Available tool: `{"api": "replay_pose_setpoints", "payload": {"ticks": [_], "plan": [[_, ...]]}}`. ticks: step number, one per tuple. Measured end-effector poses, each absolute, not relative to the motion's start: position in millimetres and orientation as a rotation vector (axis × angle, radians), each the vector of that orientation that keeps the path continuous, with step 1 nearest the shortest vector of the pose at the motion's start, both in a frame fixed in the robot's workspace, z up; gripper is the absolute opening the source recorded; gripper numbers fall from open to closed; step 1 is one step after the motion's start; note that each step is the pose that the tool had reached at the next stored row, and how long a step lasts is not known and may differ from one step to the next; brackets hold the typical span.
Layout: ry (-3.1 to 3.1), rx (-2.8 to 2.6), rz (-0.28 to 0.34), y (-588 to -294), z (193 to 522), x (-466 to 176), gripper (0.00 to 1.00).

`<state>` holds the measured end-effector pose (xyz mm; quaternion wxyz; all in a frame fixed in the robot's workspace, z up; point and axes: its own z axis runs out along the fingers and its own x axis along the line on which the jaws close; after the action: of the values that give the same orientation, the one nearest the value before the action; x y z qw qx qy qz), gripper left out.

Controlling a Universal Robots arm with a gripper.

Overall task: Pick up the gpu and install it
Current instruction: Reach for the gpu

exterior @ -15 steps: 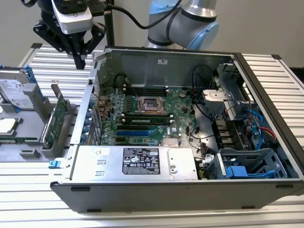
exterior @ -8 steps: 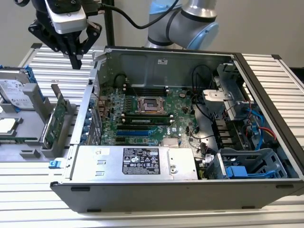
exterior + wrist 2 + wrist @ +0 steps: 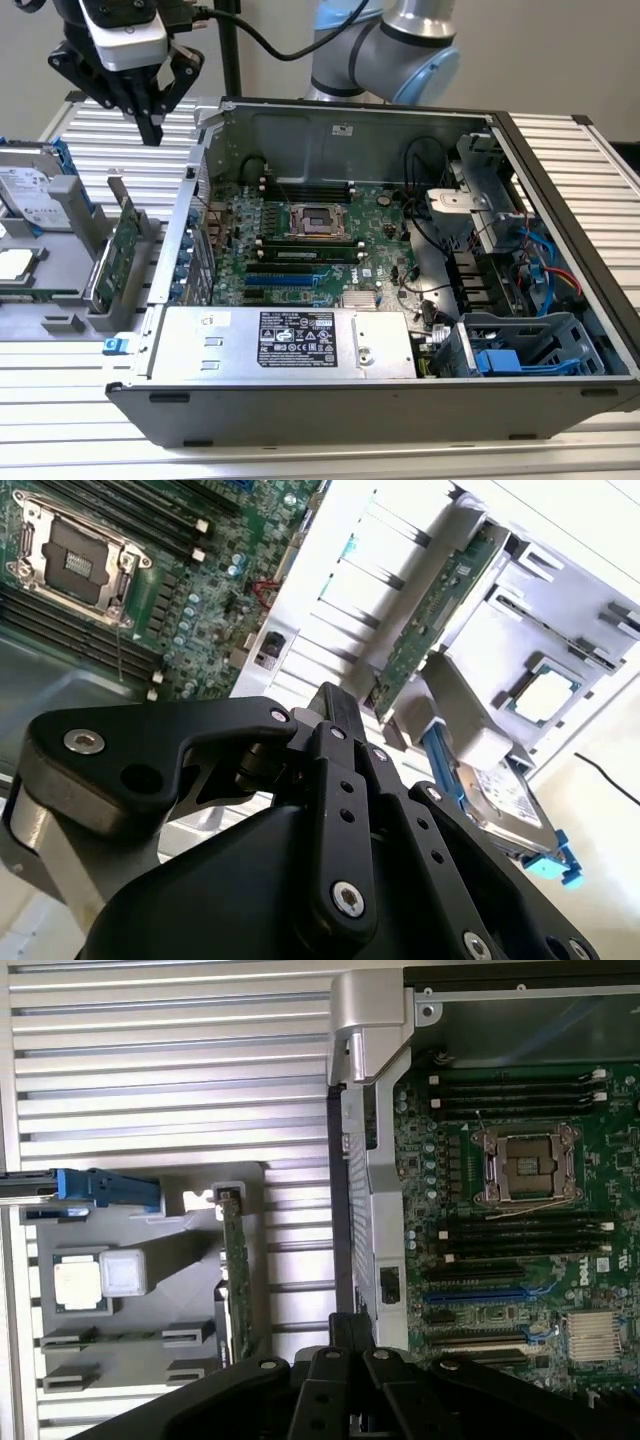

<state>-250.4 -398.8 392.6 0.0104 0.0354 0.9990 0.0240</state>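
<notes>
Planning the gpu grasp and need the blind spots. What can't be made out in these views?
- gpu cooler: not discernible, as the card is edge-on in the first wrist view and small in the exterior view.
- gpu bottom edge: sunk in the tray slot, exterior view.
- Lowest motherboard slots: behind the power supply in the exterior view, under the gripper in the first wrist view.
- Hard drive: cut by the exterior view's left edge.

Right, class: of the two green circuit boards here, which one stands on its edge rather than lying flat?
The gpu: the slim card standing upright in the grey tray outside the case. The motherboard lies flat inside the case.
</notes>
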Motion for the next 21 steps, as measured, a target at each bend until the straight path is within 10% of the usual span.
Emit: {"api": "replay_pose_setpoints", "payload": {"ticks": [21], "plan": [[3.118,0.110,0.075,-399,393,-280,0.00]]}}
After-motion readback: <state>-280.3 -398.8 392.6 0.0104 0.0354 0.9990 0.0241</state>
